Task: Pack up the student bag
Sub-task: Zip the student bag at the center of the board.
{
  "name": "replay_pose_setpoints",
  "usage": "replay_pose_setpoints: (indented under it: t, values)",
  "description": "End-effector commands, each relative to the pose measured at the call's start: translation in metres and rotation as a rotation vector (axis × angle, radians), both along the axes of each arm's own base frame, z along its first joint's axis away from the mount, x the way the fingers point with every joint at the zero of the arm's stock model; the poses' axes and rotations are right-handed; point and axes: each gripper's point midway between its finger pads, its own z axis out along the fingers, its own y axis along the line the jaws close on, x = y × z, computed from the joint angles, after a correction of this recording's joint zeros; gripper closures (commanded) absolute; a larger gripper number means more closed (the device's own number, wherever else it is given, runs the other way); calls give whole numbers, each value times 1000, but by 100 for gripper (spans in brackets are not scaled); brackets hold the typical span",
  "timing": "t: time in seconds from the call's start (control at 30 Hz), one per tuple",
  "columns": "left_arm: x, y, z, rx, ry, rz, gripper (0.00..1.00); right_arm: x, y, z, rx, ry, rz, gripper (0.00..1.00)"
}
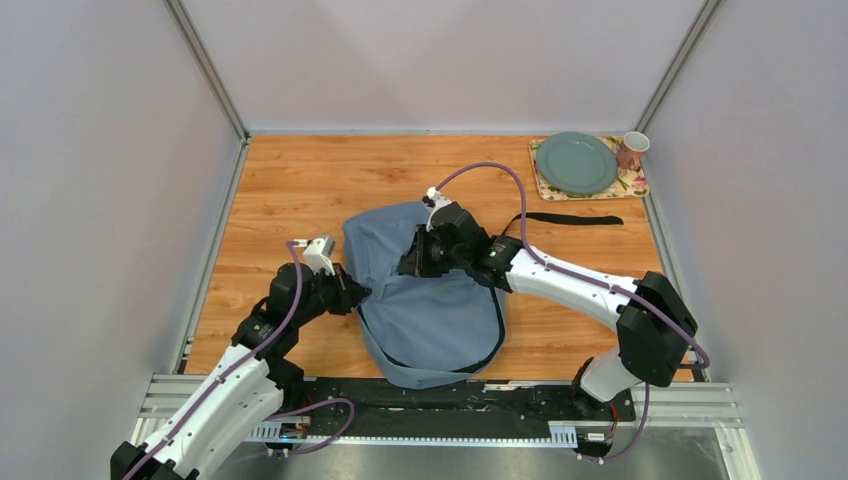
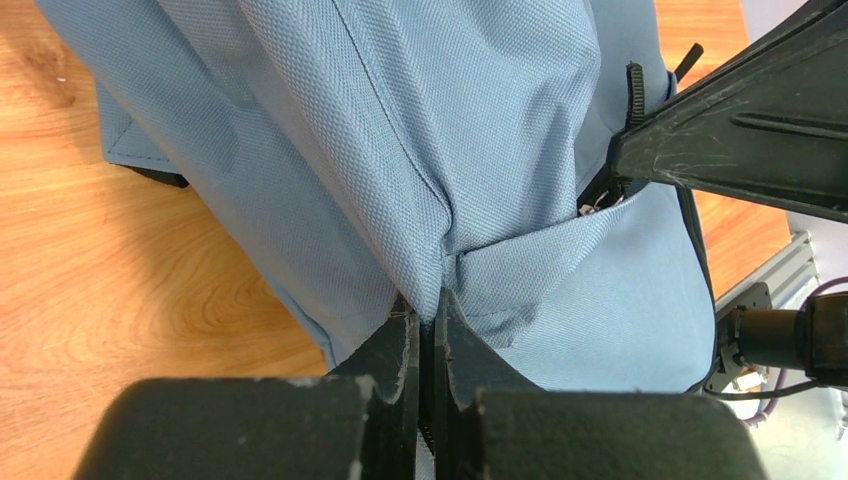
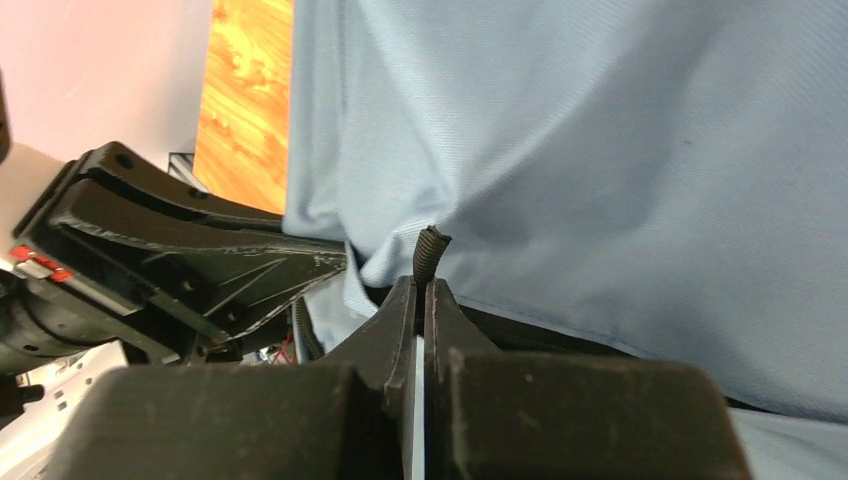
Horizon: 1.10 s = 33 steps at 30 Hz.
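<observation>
The student bag [image 1: 430, 305] lies slumped in the middle of the worktop [image 1: 300, 180] with nothing visibly inside it. Packing looks nearly done, probably at the stage of pulling the zip shut. A plate [image 1: 577, 163] and mug [image 1: 632, 150] sit well beyond the bag, to its far right. The left arm [image 1: 265, 325] reaches low to the bag's left edge, its jaws pinched tight on a fold of cloth. The right arm [image 1: 570, 285] stretches over the bag's top, jaws closed on a black zip cord [image 3: 430, 250].
</observation>
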Motion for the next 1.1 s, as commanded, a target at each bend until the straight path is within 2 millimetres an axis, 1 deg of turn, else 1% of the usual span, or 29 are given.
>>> replay_pose_setpoints:
  t: [0.0,0.2,0.23,0.3,0.63,0.77,1.0,1.07]
  values:
    - [13,10,14,7,-74,69,100,24,-18,20,40,-69,-123,100]
    - [12,14,13,22,-79,84,100,29,-36,17,30,-70,-184,100]
    - [12,15,13,25,-80,85,100,34,-43,12,1,-74,-219,100]
    - [12,16,15,26,-87,89,100,38,-51,10,-9,-76,-240,100]
    - [13,19,16,50,-93,98,100,47,-89,-11,-89,-58,-317,100]
    - [14,20,18,61,-95,93,100,52,-109,-20,-123,-55,-364,100]
    - [15,19,21,61,-101,92,100,62,-151,-36,-213,-53,-442,100]
    - [15,19,21,61,-100,92,100,62,-161,-41,-244,-52,-451,100]
